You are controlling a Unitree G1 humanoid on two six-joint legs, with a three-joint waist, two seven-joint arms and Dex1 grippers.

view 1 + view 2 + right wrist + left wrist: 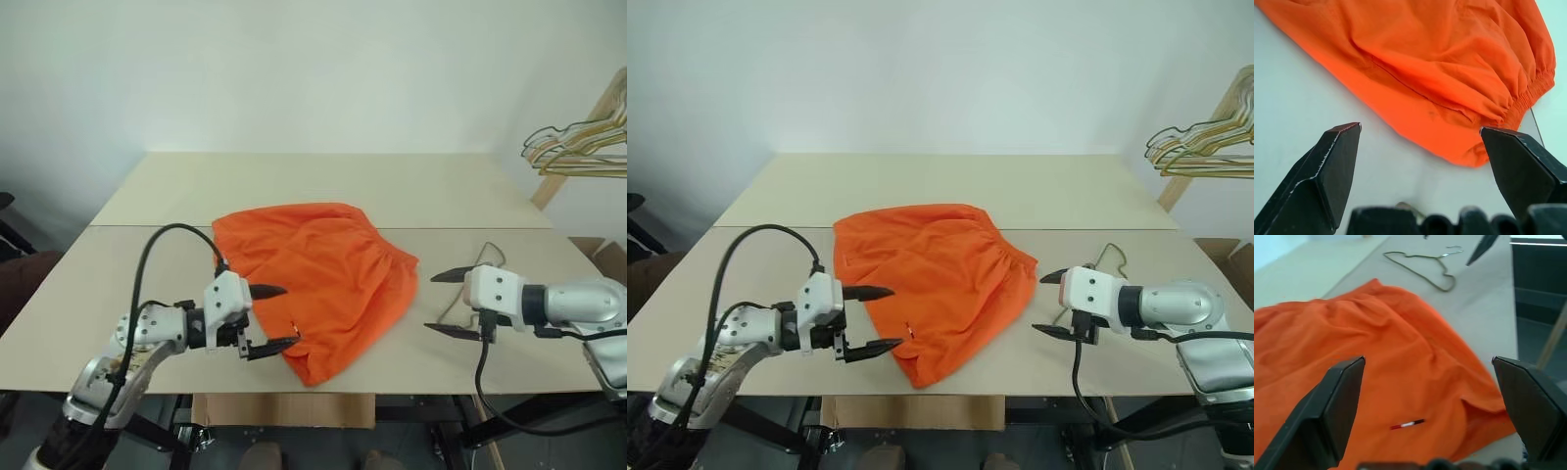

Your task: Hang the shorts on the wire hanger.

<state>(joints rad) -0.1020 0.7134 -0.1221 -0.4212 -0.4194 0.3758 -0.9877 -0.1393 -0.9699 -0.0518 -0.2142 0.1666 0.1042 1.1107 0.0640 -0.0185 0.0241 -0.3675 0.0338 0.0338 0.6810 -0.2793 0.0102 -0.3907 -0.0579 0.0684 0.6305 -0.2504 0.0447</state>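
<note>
Both grippers wide open, gripping nothing: left gripper (277,318) right at the shorts (318,274) near hem, right gripper (451,304) just off the waistband edge, wire hanger (1425,268) beside.

Both head eyes look down over the table (127,284); each wrist camera sits close, sharing the orange shorts (318,269).

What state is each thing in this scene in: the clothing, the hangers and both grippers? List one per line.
Shorts: lying crumpled on the table, not hung.
Wire hanger: flat on the table beside the shorts, nothing on it.
Bunch of hangers: hanging on a wooden rack.
Left gripper: open, at the shorts' edge.
Right gripper: open, holding nothing.
</note>
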